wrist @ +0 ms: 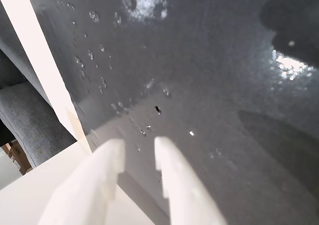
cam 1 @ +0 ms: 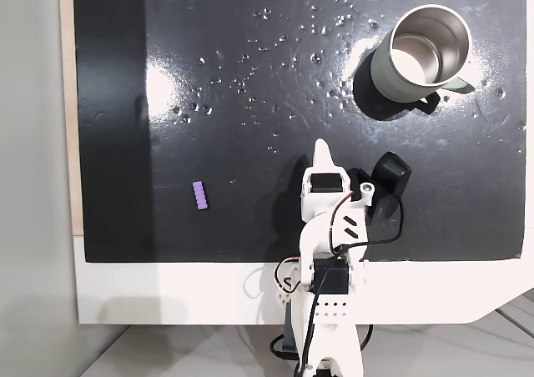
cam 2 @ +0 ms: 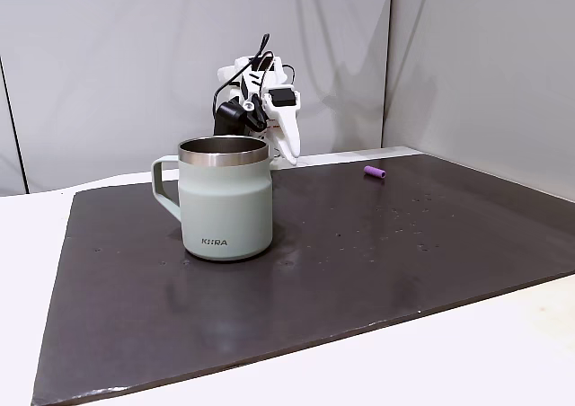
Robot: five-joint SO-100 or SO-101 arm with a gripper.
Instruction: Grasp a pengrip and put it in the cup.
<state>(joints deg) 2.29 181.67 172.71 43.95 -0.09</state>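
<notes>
Purple pengrip [cam 1: 201, 195], grey-green steel-rimmed cup [cam 2: 225, 207], black mat [cam 1: 250, 102].

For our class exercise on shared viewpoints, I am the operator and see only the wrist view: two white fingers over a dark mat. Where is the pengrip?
Observer: In a fixed view from above, the pengrip lies on the mat, left of the arm, apart from the gripper.
Operator: And the cup?
Observer: The cup stands upright at that view's upper right; inside I see just steel.
Operator: Where is its handle?
Observer: In a fixed view from the side, the handle points left.
</notes>
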